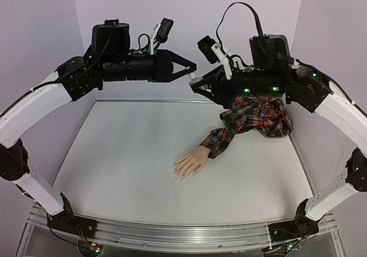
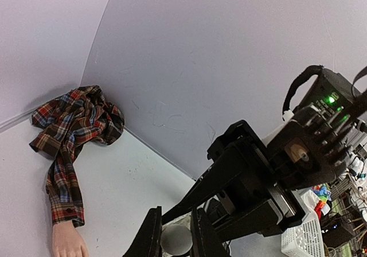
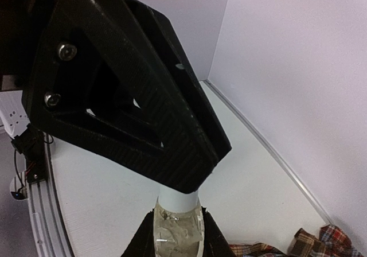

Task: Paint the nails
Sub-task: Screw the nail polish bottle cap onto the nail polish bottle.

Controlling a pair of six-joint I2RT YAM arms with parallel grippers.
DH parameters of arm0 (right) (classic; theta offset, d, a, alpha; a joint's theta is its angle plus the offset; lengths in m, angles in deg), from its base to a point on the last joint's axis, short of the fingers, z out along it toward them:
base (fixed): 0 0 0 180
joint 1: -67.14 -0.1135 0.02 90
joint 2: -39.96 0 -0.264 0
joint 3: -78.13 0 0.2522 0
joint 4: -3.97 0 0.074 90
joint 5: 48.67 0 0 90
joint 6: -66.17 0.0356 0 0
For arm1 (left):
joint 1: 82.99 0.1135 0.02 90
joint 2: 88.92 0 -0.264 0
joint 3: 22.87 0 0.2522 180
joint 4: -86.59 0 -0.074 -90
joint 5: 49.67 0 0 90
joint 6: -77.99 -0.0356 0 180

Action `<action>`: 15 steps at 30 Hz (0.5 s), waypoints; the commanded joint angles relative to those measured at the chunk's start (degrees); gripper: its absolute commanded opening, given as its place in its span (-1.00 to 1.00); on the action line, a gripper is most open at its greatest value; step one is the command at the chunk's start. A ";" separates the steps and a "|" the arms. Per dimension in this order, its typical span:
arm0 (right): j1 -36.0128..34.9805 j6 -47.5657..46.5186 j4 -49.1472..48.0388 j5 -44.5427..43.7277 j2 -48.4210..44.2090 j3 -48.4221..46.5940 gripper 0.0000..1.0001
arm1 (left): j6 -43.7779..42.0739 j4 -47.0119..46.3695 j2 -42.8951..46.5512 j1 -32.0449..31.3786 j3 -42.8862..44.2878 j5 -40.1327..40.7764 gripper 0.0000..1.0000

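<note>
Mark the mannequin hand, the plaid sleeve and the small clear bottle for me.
mannequin hand (image 1: pixel 191 164), top view, back of the hand.
plaid sleeve (image 1: pixel 226 135), top view, forearm stretch above the cuff.
clear bottle (image 3: pixel 179 237), right wrist view, its clear body.

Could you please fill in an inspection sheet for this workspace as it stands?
Surface: white table, no spills seen.
Job's things: mannequin hand lies mid-table; nails too small to judge; plaid sleeve bunched at the far right.
Clutter: nothing seen.
Grippers: right gripper shut on the clear bottle; left gripper shut on its white cap, both held above the table.
Cables: black cable loops above the right arm.
Surroundings: pale walls; white basket outside.
</note>
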 commanded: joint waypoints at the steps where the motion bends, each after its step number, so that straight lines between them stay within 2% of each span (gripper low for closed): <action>1: 0.89 4.31 -4.82 10.26 0.88 -6.42 -1.00 | -4.09 -1.56 -0.34 -2.93 -1.36 -6.28 -1.00; 4: 1.90 6.10 -6.77 14.12 1.23 -7.80 -1.00 | -4.41 -4.63 0.63 -3.47 -4.10 -7.09 -1.00; 7: 3.40 8.76 -8.37 20.79 1.87 -9.38 -1.00 | -5.74 -8.65 1.33 -3.50 -6.72 -11.96 -1.00; 11: 4.07 11.15 -12.39 33.18 1.48 -9.60 -1.00 | -8.83 -11.43 0.48 -3.47 -7.64 -23.91 -1.00; 15: 4.51 16.82 -17.41 50.30 2.88 -12.14 -1.00 | -9.83 -10.59 -4.25 -3.58 -2.30 -39.05 -1.00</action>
